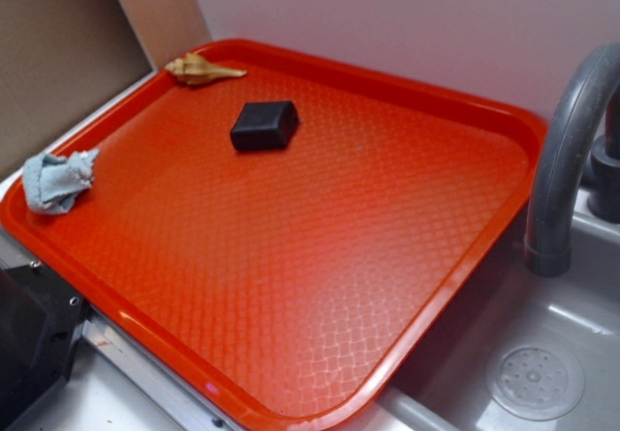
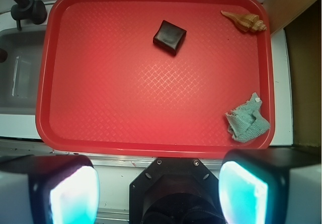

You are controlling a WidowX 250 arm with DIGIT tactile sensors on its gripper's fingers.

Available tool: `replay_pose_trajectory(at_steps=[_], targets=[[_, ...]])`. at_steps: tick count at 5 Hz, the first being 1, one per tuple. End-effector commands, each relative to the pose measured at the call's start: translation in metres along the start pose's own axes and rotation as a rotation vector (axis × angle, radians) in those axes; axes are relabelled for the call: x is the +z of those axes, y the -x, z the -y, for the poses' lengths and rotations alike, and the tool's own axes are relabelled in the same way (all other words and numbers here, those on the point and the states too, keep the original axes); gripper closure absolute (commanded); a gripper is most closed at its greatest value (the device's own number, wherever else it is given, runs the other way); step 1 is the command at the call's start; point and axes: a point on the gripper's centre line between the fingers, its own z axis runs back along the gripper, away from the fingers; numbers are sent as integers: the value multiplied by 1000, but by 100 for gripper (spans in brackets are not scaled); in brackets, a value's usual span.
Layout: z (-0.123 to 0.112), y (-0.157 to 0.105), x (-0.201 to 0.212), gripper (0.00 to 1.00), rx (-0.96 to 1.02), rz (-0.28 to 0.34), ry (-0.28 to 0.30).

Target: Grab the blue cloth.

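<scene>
Red tray (image 1: 407,286) is the reference: plastic, diamond-textured floor, raised rim, rounded corners. It takes up most of both views and sits partly over a grey sink basin (image 1: 572,295).

Blue cloth (image 1: 58,180) is crumpled in one tray corner, lying against the rim; in the wrist view that corner is at lower right (image 2: 247,124), the tray corner closest to the gripper. Nothing touches it.

Black block (image 1: 264,126) sits on the tray floor, well apart from the cloth, toward the tray's far side as the wrist camera sees it. Tan seashell (image 1: 201,69) is in the next corner along the same side as the cloth, resting at the rim, clear of the block.

Beyond the tray: grey curved faucet (image 1: 567,150) beside the edge opposite the cloth, round drain strainer (image 1: 534,382) in the basin floor below it. Pale wall behind the tray, brown panel (image 1: 58,53) off the shell corner. White table (image 2: 282,73) strip shows along the cloth side.

Gripper (image 2: 158,191) hangs off the tray's near edge, over a metal strip, not above the cloth. Fingers (image 2: 244,191) spread wide apart, nothing between them.
</scene>
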Motion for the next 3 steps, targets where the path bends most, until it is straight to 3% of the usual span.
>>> replay_pose_trajectory(at_steps=[1,2,3], targets=[[0,0,0,0,0,0,0],[-41,-41,-54,0,-130,56,-146],[-75,-57,-106,0,-257,-30,-212]])
